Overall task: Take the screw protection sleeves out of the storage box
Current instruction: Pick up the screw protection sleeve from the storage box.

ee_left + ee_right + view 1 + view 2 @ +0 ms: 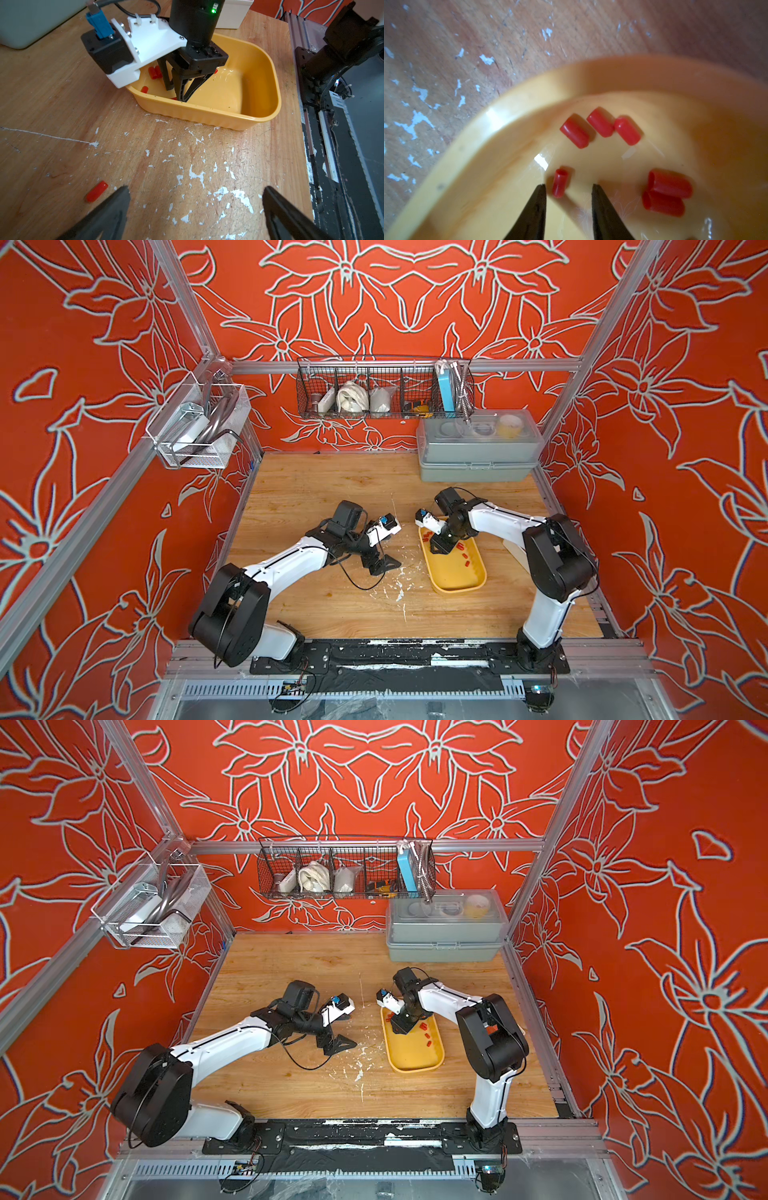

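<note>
Resting on the table (pixel 62 93), one sleeve (pixel 96 191) shows only from left wrist.

Robot lab cell: alu frame (pixel 266 366), 2 arms (pixel 291 561) bolted to bench (pixel 332 489).

Top views overlook the table (pixel 332 614); wrist views closely share the storage box (pixel 207 119).

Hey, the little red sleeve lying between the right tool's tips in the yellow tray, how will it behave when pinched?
The small red plastic sleeve is a round tube on its side, so it will probably roll if the right tool nudges it. Its open hollow end suggests it may squash slightly. The glossy yellow plastic tray likely lets it skid.
</note>
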Controlling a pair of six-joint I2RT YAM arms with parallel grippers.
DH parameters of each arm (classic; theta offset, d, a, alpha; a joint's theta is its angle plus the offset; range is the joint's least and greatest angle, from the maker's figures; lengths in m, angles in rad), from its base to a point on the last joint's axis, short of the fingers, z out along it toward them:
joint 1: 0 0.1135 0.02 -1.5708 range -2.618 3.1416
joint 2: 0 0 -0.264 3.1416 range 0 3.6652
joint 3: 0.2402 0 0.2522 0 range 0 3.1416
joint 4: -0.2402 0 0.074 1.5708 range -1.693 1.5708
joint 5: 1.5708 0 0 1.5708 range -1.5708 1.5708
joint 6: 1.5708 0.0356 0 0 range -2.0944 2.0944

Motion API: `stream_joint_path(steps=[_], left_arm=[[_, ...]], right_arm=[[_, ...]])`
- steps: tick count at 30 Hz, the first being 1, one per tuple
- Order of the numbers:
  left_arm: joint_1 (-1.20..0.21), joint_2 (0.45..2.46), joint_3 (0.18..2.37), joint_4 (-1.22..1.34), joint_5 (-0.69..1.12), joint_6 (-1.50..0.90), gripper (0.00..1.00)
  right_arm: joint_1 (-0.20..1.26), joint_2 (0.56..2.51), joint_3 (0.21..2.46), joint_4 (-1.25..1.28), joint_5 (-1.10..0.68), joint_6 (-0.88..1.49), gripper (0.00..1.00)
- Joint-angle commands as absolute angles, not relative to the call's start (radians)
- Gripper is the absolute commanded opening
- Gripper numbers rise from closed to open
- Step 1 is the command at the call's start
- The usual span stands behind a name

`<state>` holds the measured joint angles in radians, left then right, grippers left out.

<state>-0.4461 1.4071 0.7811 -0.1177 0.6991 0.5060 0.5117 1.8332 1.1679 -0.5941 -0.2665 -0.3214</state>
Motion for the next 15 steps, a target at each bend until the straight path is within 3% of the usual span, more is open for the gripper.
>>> stream_joint_path(steps=[1,15], left_arm=[[-0.451,1.384,0.779,-0.119,0.695,0.527,0.98],[-0.447,1.35,0.794,-0.151,0.584,0.531,0.98]], right_arm=[[0.521,1.856,1.2,-0.612,-0.278,-0.303,0.33],[0.514,1.827,1.204,-0.624,-0.245,-0.312,0.06]])
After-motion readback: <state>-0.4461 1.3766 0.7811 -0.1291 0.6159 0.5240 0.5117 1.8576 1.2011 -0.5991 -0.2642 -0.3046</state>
